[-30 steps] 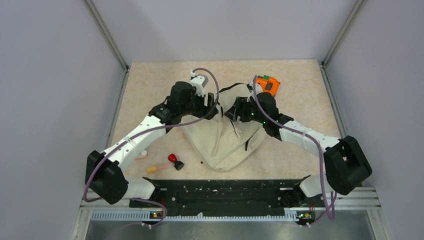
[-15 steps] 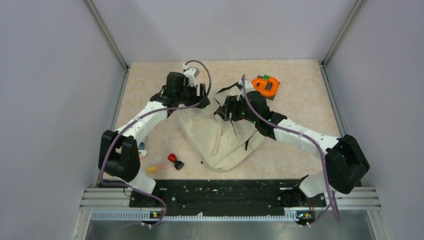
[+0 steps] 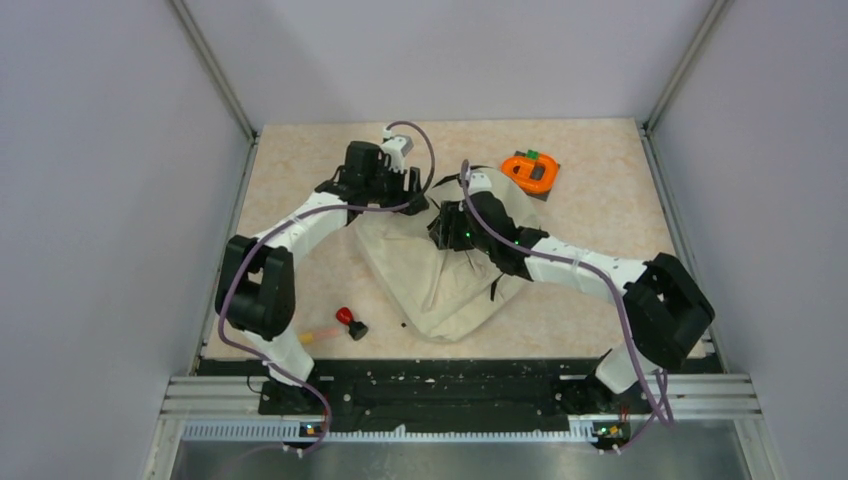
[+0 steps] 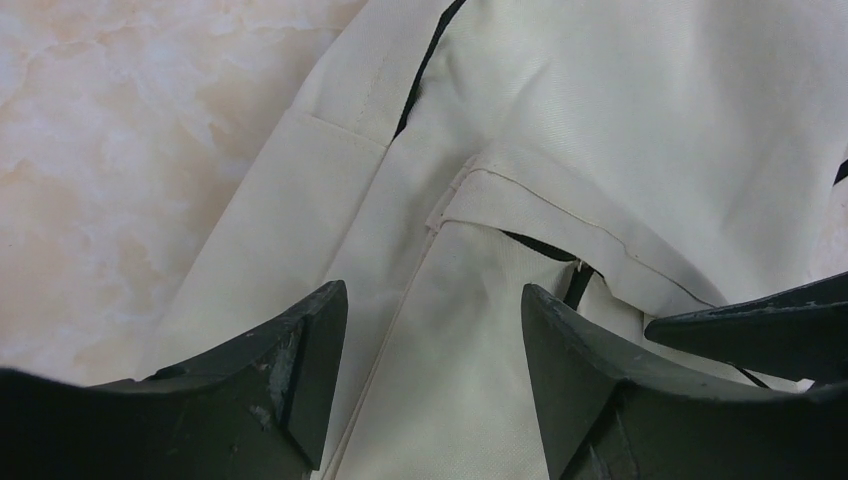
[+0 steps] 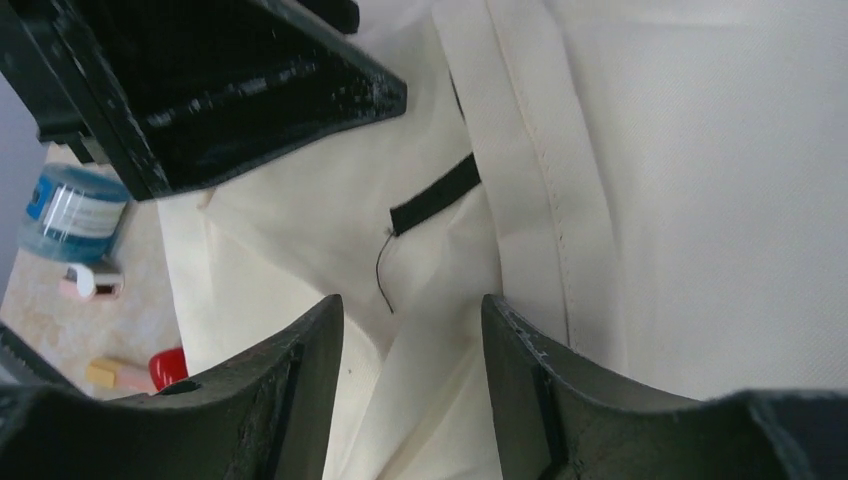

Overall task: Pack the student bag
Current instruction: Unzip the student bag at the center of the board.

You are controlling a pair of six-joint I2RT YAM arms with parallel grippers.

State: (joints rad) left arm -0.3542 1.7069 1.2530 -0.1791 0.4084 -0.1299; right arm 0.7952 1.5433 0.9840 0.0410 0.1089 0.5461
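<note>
While the bag (image 3: pixel 440 290) lies mid-table, its far edge under me, my left gripper (image 4: pixel 432 300) hangs wide open over a stitched pocket edge, holding nothing. My right gripper (image 5: pixel 412 310), close beside it, stands parted above a seam, also empty. An orange tape measure (image 3: pixel 530 172) sits apart, far right.

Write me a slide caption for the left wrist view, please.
Left gripper, jaws open, poised over the cream student bag lying on the marbled table.

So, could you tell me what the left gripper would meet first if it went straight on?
The student bag: the left gripper points at its cream fabric beside a stitched flap, seemingly close, though depth is unclear.
</note>
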